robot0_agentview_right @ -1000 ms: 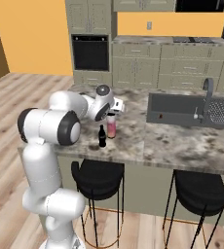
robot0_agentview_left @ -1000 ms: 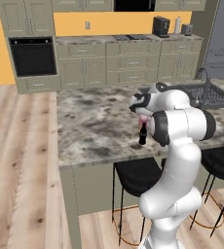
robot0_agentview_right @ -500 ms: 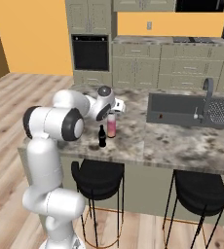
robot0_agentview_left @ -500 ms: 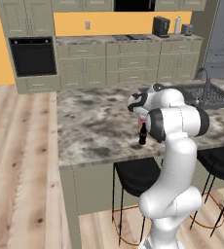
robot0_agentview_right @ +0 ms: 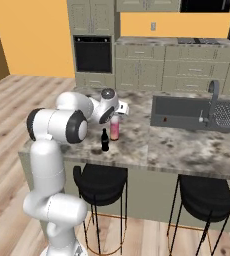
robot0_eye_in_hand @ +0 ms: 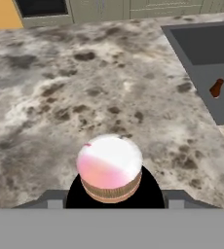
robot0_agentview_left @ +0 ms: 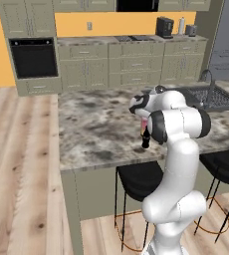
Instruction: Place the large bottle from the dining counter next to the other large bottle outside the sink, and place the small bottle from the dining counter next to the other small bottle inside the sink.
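Centrally, near the front edge of the dining counter (robot0_agentview_right: 187, 150), the large bottle (robot0_agentview_right: 115, 127) stands upright with the small bottle (robot0_agentview_right: 105, 140) just beside it. Above the large bottle's top, the gripper (robot0_agentview_right: 118, 110) is lowered; whether its jaws clamp cannot be told. The other small bottle (robot0_eye_in_hand: 216, 88) lies in the sink (robot0_eye_in_hand: 201, 48).

Support: dining counter (robot0_agentview_right: 197, 150), speckled marble slab; sink (robot0_agentview_right: 187, 107) set into it
On slab: large bottle (robot0_agentview_right: 115, 127) upright; small bottle (robot0_agentview_right: 105, 140) just beside it
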Robot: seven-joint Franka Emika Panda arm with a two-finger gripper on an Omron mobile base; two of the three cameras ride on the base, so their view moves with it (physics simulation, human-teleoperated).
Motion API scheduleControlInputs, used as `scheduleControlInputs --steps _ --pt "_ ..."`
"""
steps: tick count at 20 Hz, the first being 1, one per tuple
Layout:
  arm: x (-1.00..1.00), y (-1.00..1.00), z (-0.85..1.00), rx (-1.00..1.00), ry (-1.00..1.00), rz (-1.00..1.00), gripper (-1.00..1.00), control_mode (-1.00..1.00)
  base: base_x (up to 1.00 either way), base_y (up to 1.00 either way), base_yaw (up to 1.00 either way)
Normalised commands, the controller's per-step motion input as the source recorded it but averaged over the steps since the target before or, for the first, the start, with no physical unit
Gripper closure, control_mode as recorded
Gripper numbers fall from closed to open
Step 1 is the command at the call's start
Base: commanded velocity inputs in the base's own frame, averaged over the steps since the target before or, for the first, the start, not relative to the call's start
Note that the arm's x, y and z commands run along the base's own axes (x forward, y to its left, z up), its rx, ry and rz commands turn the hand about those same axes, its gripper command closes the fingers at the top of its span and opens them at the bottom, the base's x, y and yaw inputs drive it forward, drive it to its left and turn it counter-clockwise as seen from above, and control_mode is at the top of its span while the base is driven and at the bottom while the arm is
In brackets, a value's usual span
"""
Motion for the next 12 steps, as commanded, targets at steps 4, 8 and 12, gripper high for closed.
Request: scheduleControlInputs --steps 4,8,12 --pt "-0.06 -0.02 0.01 0.0 -0.08 0.0 1.0 -1.0 0.0 0.0 0.0" --pt "-0.13 -0.12 0.1 -0.01 -0.12 0.0 1.0 -1.0 0.0 0.0 0.0" --pt "-0.13 -0.12 0.24 -0.08 -0.14 0.0 1.0 -1.0 0.0 0.0 0.0"
